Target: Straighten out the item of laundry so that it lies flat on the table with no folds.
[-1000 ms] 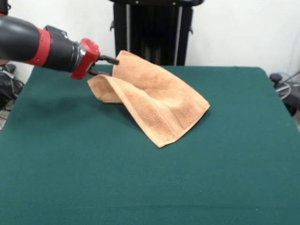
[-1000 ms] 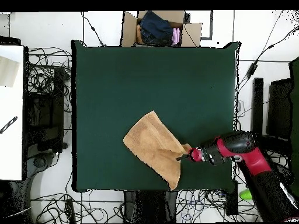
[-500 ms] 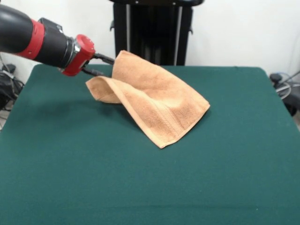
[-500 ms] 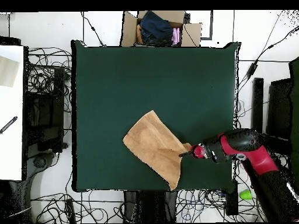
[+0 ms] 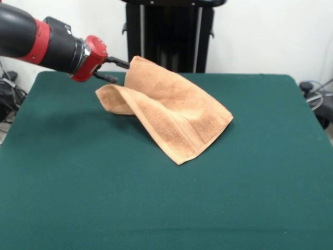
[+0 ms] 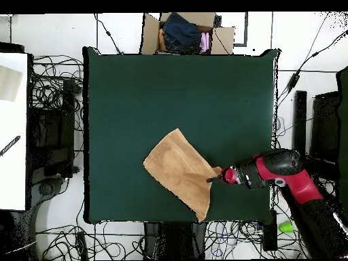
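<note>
Currently the orange-tan hand towel is draped in a fold on the green tabletop, one corner raised near the end effector, which is wide open.

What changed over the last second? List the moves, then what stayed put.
The red and black arm's gripper rose a little at the table's edge, near the orange-tan terry towel's raised corner; its fingers remain wide open. The towel's draped fold and its low corner on the dark green table stayed where they were.
</note>
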`<state>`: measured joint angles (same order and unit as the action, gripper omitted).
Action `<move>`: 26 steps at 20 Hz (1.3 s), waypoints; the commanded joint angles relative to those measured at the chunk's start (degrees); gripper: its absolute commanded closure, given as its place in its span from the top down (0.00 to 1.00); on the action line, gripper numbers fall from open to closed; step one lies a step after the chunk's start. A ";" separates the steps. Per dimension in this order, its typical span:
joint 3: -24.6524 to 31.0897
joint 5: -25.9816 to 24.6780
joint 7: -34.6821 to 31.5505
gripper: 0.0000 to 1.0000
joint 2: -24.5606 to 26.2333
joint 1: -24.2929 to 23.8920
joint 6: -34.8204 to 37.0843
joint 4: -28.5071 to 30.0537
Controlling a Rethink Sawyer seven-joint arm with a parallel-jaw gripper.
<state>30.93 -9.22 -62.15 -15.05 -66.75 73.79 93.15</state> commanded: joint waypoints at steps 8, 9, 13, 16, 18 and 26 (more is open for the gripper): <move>-5.94 5.94 -14.84 1.00 -1.02 5.52 -8.09 0.31; -6.00 6.37 -15.05 1.00 -0.77 6.23 -7.42 -0.63; -6.73 7.30 -14.41 1.00 0.26 7.75 -5.53 -3.09; -7.04 7.95 -14.02 1.00 0.54 8.45 -4.65 -3.96; -7.14 8.08 -13.43 1.00 0.76 8.75 -4.21 -4.47; -7.29 9.03 -12.84 1.00 2.16 10.58 -1.92 -7.78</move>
<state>27.18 -3.21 -62.25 -15.44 -58.97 70.57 91.18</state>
